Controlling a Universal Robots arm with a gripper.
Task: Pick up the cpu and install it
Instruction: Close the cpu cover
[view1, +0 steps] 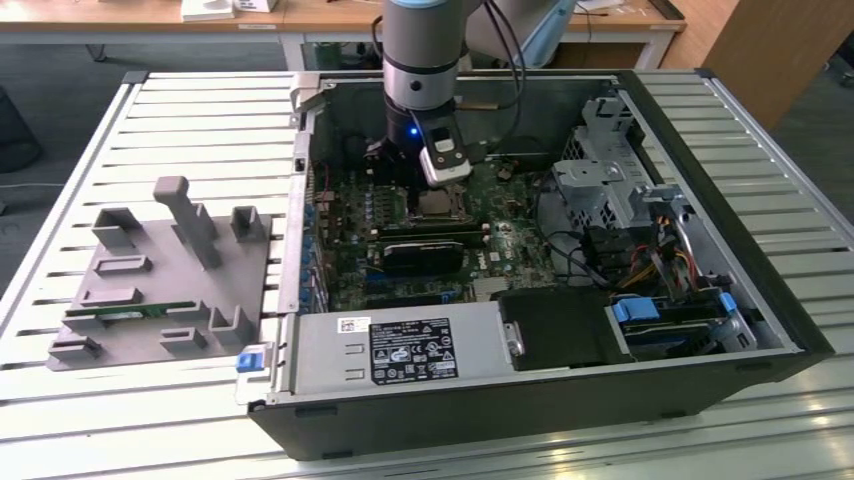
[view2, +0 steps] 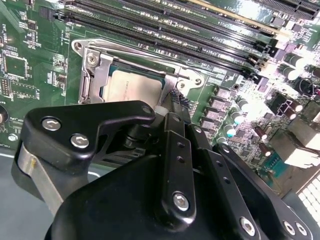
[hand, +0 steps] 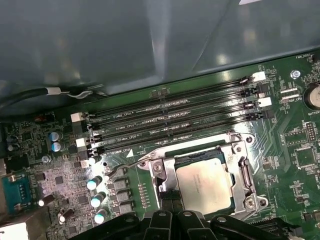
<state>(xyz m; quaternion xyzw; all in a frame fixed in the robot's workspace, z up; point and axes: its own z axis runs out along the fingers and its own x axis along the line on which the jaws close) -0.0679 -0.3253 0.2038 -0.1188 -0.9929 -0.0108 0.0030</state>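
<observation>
**CPU seated in socket, pincer hovering just above**

The cpu (hand: 204, 186) lies flat inside the motherboard socket (hand: 235, 150), its dull silver top facing up and framed by the shiny metal retention bracket on all sides. In the second wrist view the same chip (view2: 134, 86) shows just beyond the black pincer (view2: 170, 107) linkage, w/ the bracket's screws and hinge plate around it.

Arm (view1: 424, 60) reaches down into the open PC case (view1: 747, 300), which rests on a slatted metal surface (view1: 200, 110). The wrist w/ a small blue light sits directly over the socket area in the exterior view. The pincer hangs close above the chip's edge; it's clenched shut. Nothing visibly gripped.

Next to the socket run four long black memory slots (hand: 170, 120), parallel, all w/o sticks. Small silver-topped capacitors (hand: 95, 192) cluster near one socket corner.

On the exterior view's left, well apart from the case, a grey plastic fixture (view1: 174, 280) stands on the surface, w/ a thin green memory stick (view1: 127, 312) lying in one of its low slots. A labelled power supply (view1: 400, 350) box fills the near edge of the case; blue-tabbed drive bays (view1: 667, 310) sit toward the exterior view's right.
</observation>
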